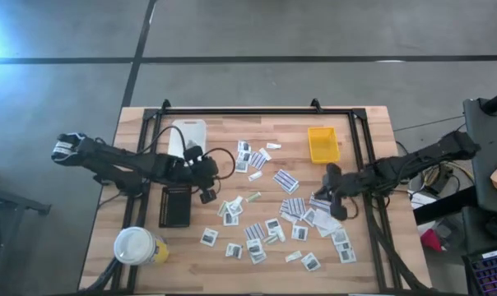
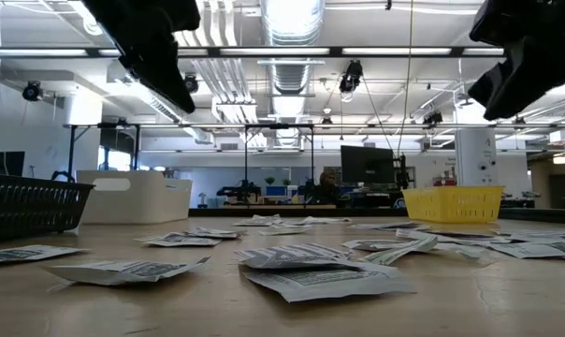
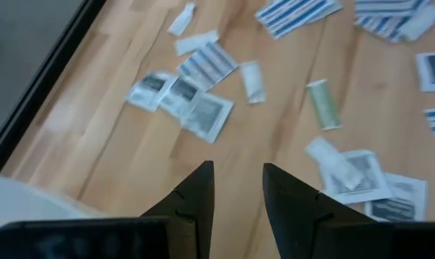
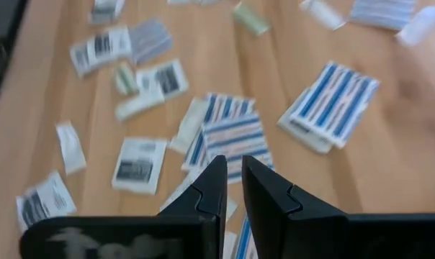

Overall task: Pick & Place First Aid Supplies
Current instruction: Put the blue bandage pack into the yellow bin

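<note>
Hovering my right pincer [image 4: 234, 188], nearly pressed together and empty, above the striped packets [image 4: 232, 137], I should spread it before descending squarely; left pincer [image 3: 237, 188] waits spread.

No readable text in any view. The packets [image 1: 271, 224] carried dark grey printed patches, too small and blurred to make out. The striped strips [image 4: 331, 104] showed only blue lines. No labels, brands or numbers were legible.
</note>
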`<state>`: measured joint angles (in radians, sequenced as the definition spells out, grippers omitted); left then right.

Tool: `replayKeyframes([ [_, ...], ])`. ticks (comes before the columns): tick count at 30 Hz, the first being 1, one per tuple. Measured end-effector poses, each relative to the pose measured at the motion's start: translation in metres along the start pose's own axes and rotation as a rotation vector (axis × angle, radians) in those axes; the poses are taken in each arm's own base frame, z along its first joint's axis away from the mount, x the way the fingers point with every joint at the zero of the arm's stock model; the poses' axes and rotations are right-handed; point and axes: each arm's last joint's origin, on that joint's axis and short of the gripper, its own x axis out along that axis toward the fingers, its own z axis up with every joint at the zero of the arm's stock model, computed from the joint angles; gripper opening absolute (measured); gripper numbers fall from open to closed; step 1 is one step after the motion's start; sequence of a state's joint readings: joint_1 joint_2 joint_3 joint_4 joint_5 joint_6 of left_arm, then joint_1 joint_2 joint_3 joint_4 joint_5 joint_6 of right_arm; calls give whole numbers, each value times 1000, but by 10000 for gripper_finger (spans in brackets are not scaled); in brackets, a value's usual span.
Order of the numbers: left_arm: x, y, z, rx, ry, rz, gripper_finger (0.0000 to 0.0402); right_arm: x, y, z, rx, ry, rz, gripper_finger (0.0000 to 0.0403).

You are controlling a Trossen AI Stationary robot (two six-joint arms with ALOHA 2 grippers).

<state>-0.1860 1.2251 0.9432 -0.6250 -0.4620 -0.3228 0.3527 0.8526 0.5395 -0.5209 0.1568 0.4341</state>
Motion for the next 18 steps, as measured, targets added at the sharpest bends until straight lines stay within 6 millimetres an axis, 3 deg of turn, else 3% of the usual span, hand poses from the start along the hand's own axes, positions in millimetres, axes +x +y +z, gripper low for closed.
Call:
replayKeyframes([
  [8,3,-9,0,21,-14,-20,112,29,23,-4,-177,111,-123,43],
  [18,8,-11,-1,38,6,-13,112,60,40,15,-513,204,-255,43],
])
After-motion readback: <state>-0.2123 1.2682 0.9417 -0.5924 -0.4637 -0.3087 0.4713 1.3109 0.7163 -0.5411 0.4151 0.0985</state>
